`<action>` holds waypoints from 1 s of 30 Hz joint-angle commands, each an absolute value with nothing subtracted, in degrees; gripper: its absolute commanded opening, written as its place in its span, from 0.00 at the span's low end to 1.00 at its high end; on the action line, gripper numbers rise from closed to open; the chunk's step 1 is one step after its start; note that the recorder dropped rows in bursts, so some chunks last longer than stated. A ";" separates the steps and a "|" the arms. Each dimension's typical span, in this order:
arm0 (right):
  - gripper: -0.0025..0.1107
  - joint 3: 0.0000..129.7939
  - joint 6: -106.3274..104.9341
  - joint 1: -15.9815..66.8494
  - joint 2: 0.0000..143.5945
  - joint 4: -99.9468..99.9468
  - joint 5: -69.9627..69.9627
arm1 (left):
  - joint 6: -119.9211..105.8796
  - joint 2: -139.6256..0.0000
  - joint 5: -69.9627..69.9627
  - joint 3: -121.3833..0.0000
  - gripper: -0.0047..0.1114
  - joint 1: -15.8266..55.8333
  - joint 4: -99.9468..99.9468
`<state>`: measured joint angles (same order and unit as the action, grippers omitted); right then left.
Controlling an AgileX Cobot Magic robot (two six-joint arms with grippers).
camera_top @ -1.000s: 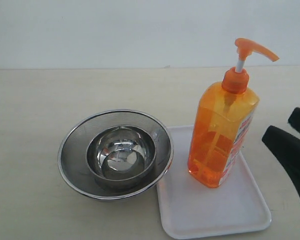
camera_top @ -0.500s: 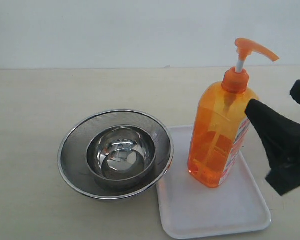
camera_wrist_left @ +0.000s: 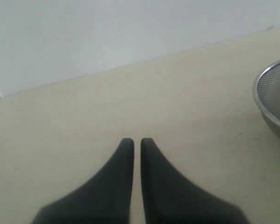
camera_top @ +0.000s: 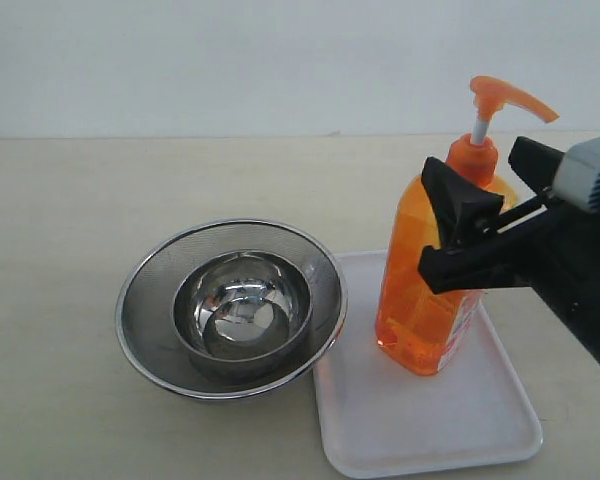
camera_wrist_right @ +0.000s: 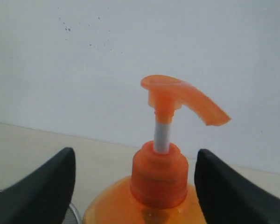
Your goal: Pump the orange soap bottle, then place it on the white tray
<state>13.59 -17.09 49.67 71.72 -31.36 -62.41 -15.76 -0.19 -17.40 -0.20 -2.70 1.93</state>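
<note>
- Right pincer (camera_top: 477, 158) stands wide, its black fingers (camera_wrist_right: 42, 184) either side of the orange soap bottle's (camera_top: 430, 290) collar, with gaps showing in the wrist view.
- Translucent orange plastic, the bottle is upright on the white tray (camera_top: 420, 430), a flat rectangle with rounded corners and a low rim.
- Beside the tray, a round steel mesh strainer (camera_top: 150, 300) holds a shiny steel bowl (camera_top: 242, 300).
- Left pincer (camera_wrist_left: 136, 142) is closed to a thin slit and holds nothing above the beige surface (camera_wrist_left: 60, 121).
</note>
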 commanded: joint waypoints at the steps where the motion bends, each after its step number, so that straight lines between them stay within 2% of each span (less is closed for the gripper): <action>1: 0.59 16.00 -16.58 49.72 76.80 -34.06 -65.69 | -15.26 0.00 -16.57 0.00 0.08 -2.87 2.31; 8: 0.59 18.02 -14.30 49.72 81.41 -36.11 -67.96 | -15.26 0.00 -16.57 0.00 0.08 -2.87 2.31; 10: 0.55 18.33 -13.87 49.72 81.84 -36.91 -68.50 | -15.26 0.00 -16.57 0.00 0.08 -2.87 2.31; 13: 0.39 18.43 -13.87 49.72 81.84 -38.04 -68.38 | -15.26 0.00 -16.57 0.00 0.08 -2.87 2.31; 18: 0.02 18.43 -13.98 49.72 81.84 -38.44 -67.98 | -15.26 0.00 -16.57 0.00 0.08 -2.87 2.31; 30: 0.02 18.43 -15.63 49.72 81.84 -32.57 -69.61 | -15.26 0.00 -16.57 0.00 0.08 -2.87 2.31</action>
<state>18.21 -15.62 49.67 81.82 -35.11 -67.67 -15.76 -0.19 -17.40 -0.20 -2.70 1.93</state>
